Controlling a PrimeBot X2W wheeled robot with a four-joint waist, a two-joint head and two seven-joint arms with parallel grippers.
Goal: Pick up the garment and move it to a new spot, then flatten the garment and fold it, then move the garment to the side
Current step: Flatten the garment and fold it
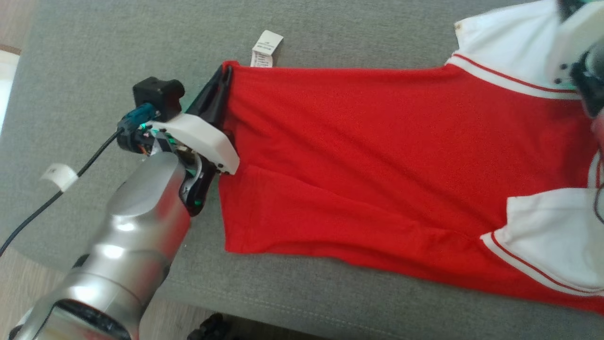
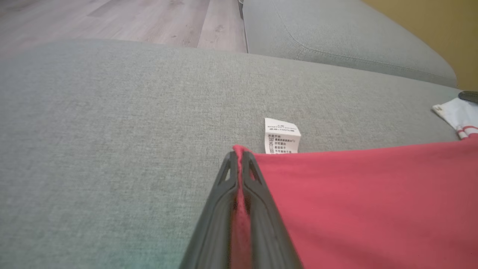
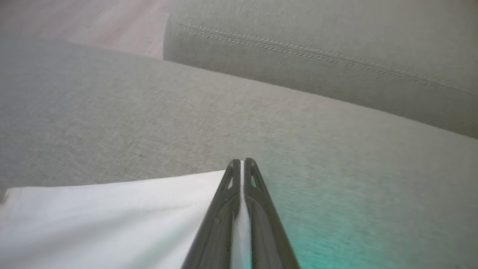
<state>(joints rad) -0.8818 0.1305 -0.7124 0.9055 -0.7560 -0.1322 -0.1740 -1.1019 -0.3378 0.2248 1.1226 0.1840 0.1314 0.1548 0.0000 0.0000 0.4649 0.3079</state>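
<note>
- A broad grey woven-fabric upholstered seat (image 1: pixel 330 33) lies flat, with a rounded corner at the lower left of the head view.
- A second grey fabric cushion with a stitched seam (image 2: pixel 336 37) sits beyond the seat, a narrow gap between them.
- A pale wood-plank floor (image 2: pixel 112 18) runs past the seat's far edge.
- A mustard-yellow wall (image 2: pixel 448 30) stands behind the second cushion.
- A small dark object (image 1: pixel 212 328) sits on the floor, too blurred to identify.

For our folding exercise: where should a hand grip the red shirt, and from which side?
Grip the hem corner by the white label and the white sleeve end, sliding in low over the grey cushion from the near side. The shirt lies flat, so only edges pinch; left hand and right hand are shut there.
</note>
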